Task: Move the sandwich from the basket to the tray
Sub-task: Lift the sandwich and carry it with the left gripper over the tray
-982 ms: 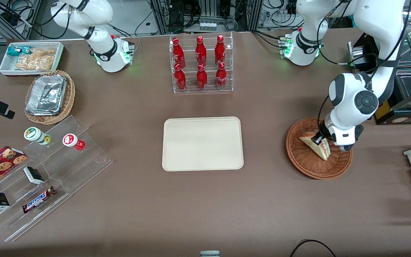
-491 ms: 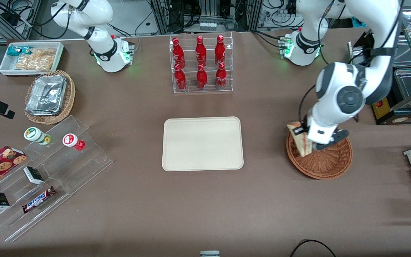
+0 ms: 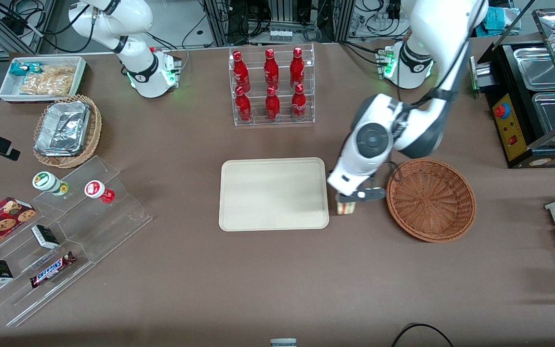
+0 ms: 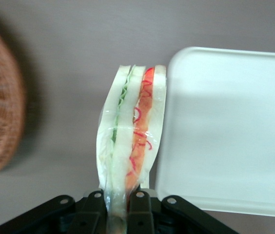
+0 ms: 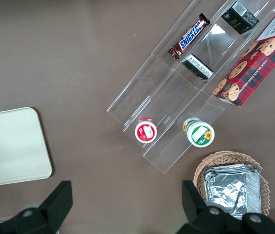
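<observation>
While carried between basket and tray, the sandwich hangs pinched in the claw.
Soft, light, slippery-wrapped: a gentle grip across the bread faces seems best.

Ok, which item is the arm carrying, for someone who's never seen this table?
Find the cream tray mid-table and the brown wicker basket. Between them the gripper is shut on the sandwich: a clear-wrapped white-bread wedge with red and green filling.
</observation>
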You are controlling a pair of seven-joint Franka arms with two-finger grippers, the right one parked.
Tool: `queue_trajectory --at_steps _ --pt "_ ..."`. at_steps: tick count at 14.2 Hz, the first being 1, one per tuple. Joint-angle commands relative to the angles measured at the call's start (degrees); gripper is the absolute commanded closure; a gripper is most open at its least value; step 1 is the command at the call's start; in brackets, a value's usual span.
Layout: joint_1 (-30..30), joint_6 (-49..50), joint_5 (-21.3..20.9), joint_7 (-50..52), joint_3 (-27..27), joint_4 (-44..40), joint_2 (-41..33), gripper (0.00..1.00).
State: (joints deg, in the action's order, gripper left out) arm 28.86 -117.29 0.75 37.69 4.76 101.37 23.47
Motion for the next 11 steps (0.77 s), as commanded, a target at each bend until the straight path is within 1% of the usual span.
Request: queue_trajectory --at_steps 1,5,8,11 --pt "3.91 1.19 -0.04 4.13 -0.72 -8.8 6.75 1.0" --pt "9.45 0.92 0.22 10.63 -0.72 -16.36 13.87 1.0" --pt "11.83 0.4 0.31 14.33 -0.63 -21.47 18.36 1.0" --pt "14.38 -6.0 0.31 17.68 -0.63 -22.09 20.91 1.0"
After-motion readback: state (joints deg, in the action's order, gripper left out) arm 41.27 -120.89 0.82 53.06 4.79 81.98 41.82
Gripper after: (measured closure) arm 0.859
